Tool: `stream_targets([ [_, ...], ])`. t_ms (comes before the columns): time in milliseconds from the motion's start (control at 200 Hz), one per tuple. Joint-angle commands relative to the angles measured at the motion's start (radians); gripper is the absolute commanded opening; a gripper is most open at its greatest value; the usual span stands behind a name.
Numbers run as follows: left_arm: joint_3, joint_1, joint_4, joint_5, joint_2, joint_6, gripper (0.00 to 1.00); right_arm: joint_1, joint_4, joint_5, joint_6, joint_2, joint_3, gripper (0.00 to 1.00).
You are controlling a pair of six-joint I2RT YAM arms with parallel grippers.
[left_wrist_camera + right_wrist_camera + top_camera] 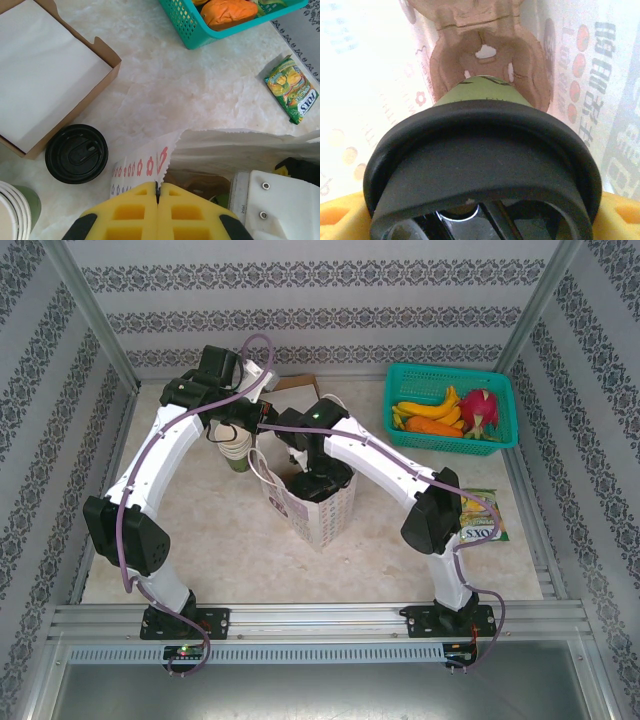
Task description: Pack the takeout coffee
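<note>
The right gripper [480,220] is holding the takeout coffee [480,92], and its yellow fingers [340,220] are showing at both sides of the black lid [480,150]. The cup is hanging inside the paper bag [325,515], right above a brown cup tray [535,70] that is lying at the bottom. The left gripper [157,194] is squeezing shut on the bag's top edge and seems to be holding the bag open. So the packing looks almost done. The cup is in the bag, but it is not set down yet and the right gripper is not letting go yet. The big lid is hiding the cup's bottom, so I cannot tell if it is touching the tray. A loose black lid [76,153] is lying on the table [200,90], just beside a brown box of white napkins [50,75]. Farther off, the green basket [182,22] is getting cut off at the picture's edge.
</note>
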Motion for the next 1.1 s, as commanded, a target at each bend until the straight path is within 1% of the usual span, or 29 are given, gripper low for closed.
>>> stream_targets([
  [0, 0.010, 0.012, 0.010, 0.020, -0.014, 0.020, 0.00, -0.008, -0.042, -0.034, -0.039, 0.031, 0.031, 0.58],
  [450, -0.002, 0.012, 0.014, 0.017, -0.019, 0.015, 0.00, -0.021, -0.022, -0.025, -0.055, 0.046, 0.018, 0.58],
  [1094, -0.006, 0.012, 0.019, 0.024, -0.014, 0.013, 0.00, -0.015, 0.026, 0.000, -0.044, 0.034, 0.013, 0.56],
])
